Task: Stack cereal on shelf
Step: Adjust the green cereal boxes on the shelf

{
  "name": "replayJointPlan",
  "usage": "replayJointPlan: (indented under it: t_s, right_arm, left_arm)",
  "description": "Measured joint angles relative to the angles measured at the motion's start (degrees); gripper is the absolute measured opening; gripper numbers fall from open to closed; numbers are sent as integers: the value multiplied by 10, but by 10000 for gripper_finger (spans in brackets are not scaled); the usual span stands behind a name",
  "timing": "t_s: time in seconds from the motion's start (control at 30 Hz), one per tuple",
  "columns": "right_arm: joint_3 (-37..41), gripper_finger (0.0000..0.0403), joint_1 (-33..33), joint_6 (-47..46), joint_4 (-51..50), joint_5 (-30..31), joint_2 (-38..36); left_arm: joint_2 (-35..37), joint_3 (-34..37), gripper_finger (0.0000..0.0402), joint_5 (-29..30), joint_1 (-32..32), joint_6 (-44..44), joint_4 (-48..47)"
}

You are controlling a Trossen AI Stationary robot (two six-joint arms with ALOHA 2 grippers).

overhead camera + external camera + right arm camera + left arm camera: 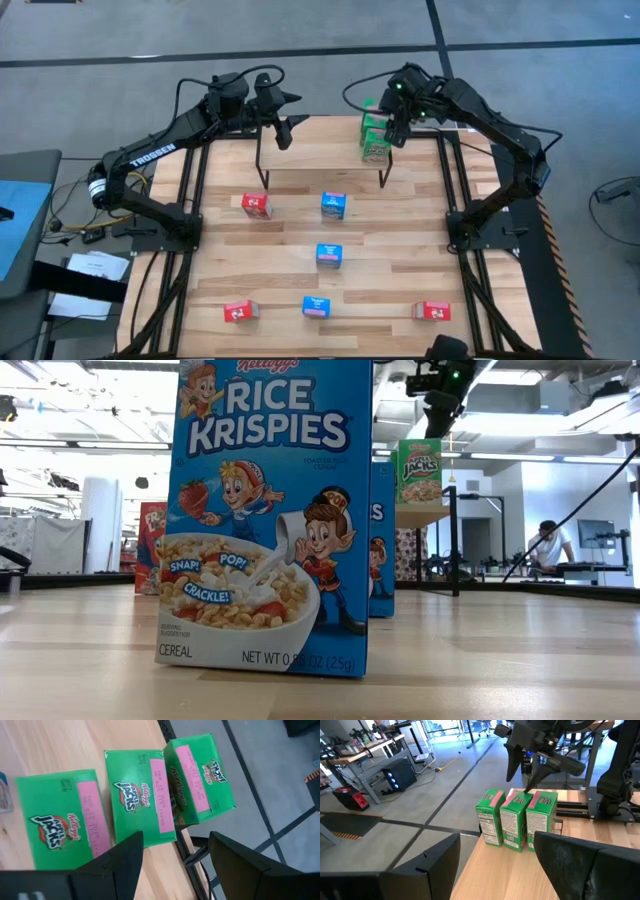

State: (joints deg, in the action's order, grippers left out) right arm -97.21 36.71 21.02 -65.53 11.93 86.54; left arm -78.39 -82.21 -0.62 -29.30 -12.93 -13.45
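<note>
Three green cereal boxes [515,820] stand upright in a row, bottoms on the right end of the shelf [320,150]. My right gripper [172,865] hovers open above their tops, pointing steeply down. At the shelf's left end my left gripper [285,128] hangs open in the air, nearly level and facing the green boxes. Three red boxes [256,205] [239,312] [432,311] and three blue boxes [334,205] [329,255] [316,307] stand on the table in front of the shelf.
The shelf stands on thin black legs [382,170] at the table's far edge, its middle and left part bare. In the low view a blue box [270,510] fills the foreground. A person [548,545] sits far off in the room behind.
</note>
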Motion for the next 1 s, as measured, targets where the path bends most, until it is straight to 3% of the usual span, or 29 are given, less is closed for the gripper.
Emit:
replayJointPlan:
  t_s: [1.0]
  right_arm:
    - [0, 250, -4, 36, 16, 62, 12]
  left_arm:
    - [0, 0, 242, 14, 0, -10, 0]
